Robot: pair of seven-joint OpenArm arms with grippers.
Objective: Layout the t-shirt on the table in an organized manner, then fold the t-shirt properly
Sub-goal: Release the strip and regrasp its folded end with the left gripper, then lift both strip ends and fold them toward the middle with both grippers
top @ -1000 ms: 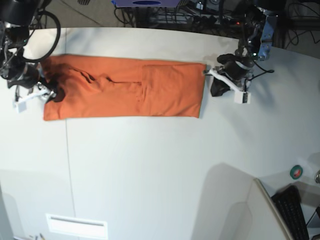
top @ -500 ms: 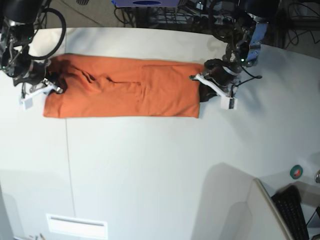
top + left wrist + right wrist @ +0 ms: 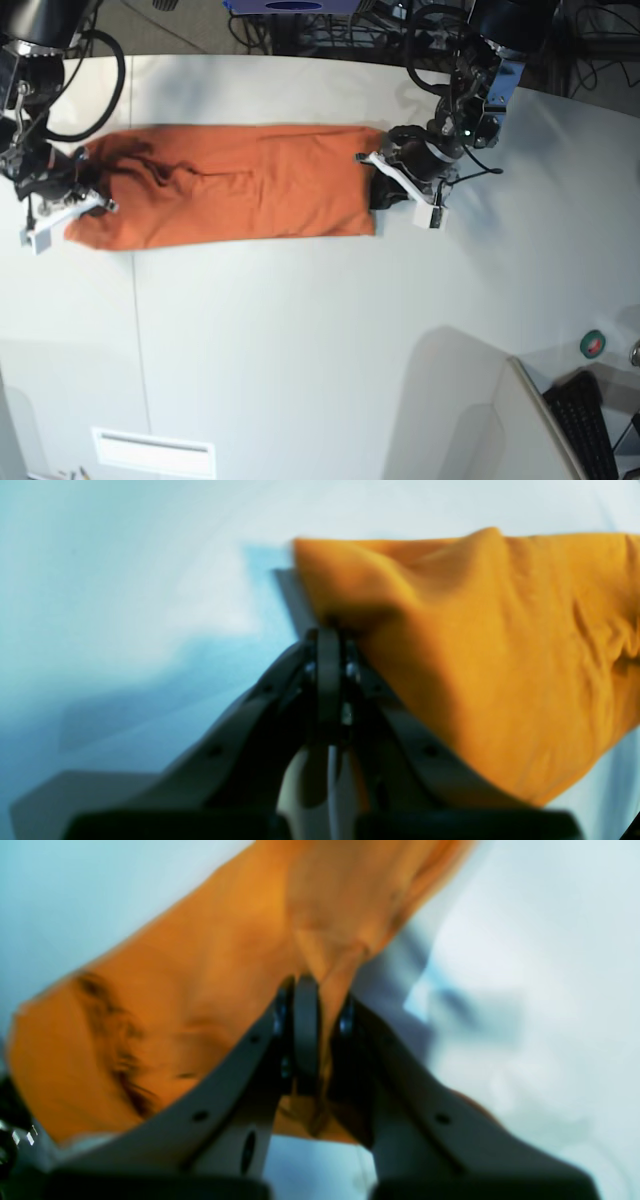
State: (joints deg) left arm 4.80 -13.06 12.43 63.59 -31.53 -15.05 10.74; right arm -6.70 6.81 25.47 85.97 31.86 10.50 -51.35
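Seen from the base view, going left to right:

Right arm's fingers point(image 3: 62, 200) at the far left, closed down on the left end of the t-shirt point(image 3: 230, 185). In the right wrist view, fingers point(image 3: 320, 1005) pressed narrow with a fold of the orange cloth point(image 3: 200, 990) pinched between them; cloth bunched and creased just ahead of the tips, hanging down to one side, blurred.

T-shirt folded into a long orange band, stretched between the two pairs of fingers, lying on the off-white surface point(image 3: 320, 350) toward its far edge. Slightly tilted, a few wrinkles near the end by the right arm's fingers, smoother toward the other end. A thin dark seam line point(image 3: 137, 330) in the surface running down from beneath the cloth, close to the right arm's fingers.

Left arm's fingers point(image 3: 385, 180) at the right end of the band, shut empty and pushing against its edge. In the left wrist view, fingers point(image 3: 327, 645) shut empty against the cloth's edge point(image 3: 475, 645), the corner of the cloth raised just beyond the tips and the rest draping off to one side above the pale surface point(image 3: 125, 580).

Well beyond the left arm's fingers, near the surface's lower right, a small green roll point(image 3: 593, 344) and a dark keyboard point(image 3: 590, 425).
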